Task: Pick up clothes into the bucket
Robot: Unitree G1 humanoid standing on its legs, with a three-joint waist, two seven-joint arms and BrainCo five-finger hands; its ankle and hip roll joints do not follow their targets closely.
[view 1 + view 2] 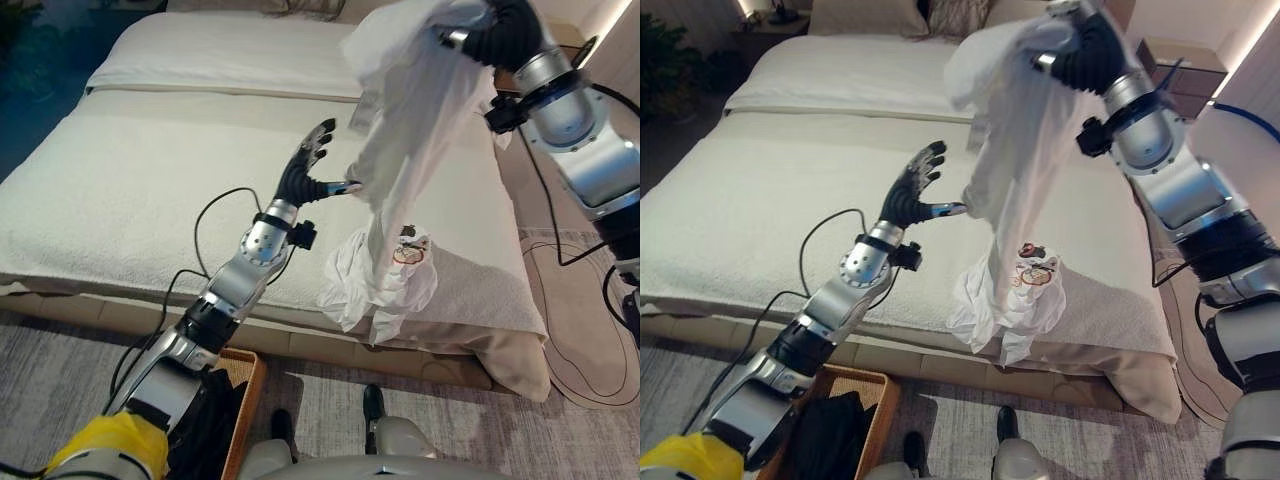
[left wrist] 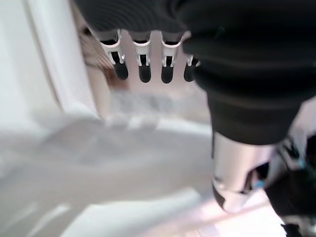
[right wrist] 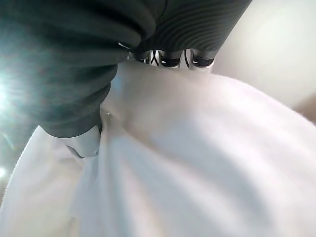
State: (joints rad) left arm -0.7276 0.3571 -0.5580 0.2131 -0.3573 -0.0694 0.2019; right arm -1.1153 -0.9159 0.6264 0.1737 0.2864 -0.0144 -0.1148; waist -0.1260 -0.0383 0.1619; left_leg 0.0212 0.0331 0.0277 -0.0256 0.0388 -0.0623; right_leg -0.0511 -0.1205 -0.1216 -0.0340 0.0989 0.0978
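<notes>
The right hand [image 1: 1085,50] is gripping the top of a white shirt [image 1: 1015,165], fingers curled into the bunched cloth, and is holding it high above the bed [image 1: 750,210]. The shirt is hanging down in a long fold, its lower end with a small printed picture resting crumpled at the bed's near edge. The left hand [image 1: 915,190] is reaching over the bed with fingers spread straight, its thumb touching the hanging cloth at mid-height. A woven basket [image 1: 855,385] holding dark clothing [image 1: 830,430] is sitting on the floor beside the bed, beneath the left arm.
</notes>
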